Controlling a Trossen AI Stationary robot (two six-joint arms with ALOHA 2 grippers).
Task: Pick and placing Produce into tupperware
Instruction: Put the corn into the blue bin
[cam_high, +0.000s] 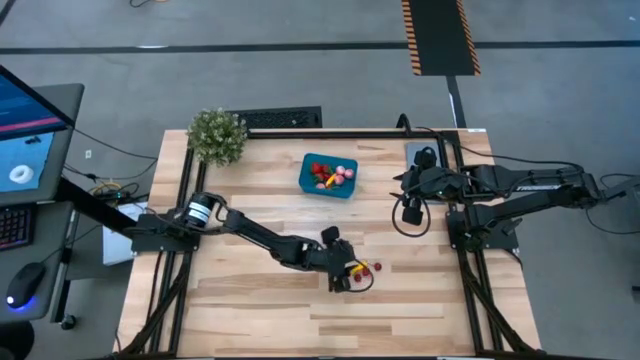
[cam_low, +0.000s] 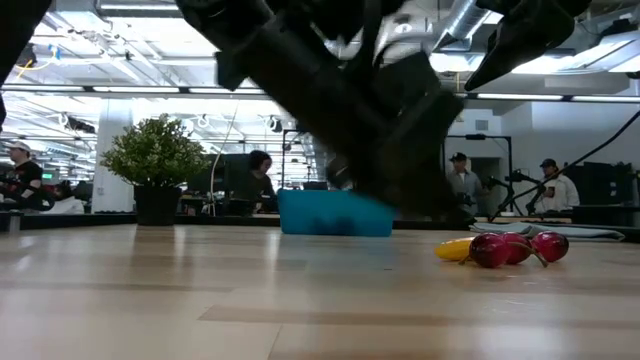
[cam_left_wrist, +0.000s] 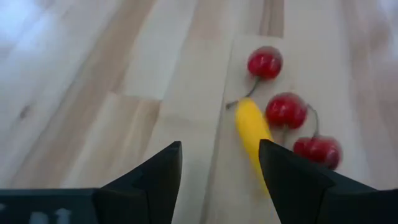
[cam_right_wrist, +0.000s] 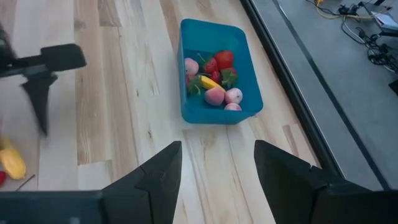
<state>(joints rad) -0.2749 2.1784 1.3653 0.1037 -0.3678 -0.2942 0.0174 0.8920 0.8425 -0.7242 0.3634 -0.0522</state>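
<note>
hovering our left gripper (cam_left_wrist: 217, 180) half open over the table (cam_high: 250, 300), we see the banana (cam_left_wrist: 252, 134) just off-centre toward one finger, lengthwise between cherries (cam_left_wrist: 286, 111), far from the tupperware (cam_high: 328, 176).

You're looking at a light butcher-block table (cam_high: 250, 320) bordered by a black frame, standing on a grey concrete floor (cam_high: 250, 70). A black-and-orange hazard strip (cam_high: 438, 35) runs across that floor beyond the far edge, and dark lines cross it. On your left sits a desk with a lit monitor (cam_high: 25, 135), a keyboard (cam_high: 12, 225) and a mouse (cam_high: 22, 285). A bushy green potted plant (cam_high: 216, 135) stands at the table's far left corner. From table height you see an open workshop: white ceiling with ducts (cam_low: 470, 20) and strip lights (cam_low: 90, 92), and several people (cam_low: 555, 185) standing or seated among equipment behind.
</note>
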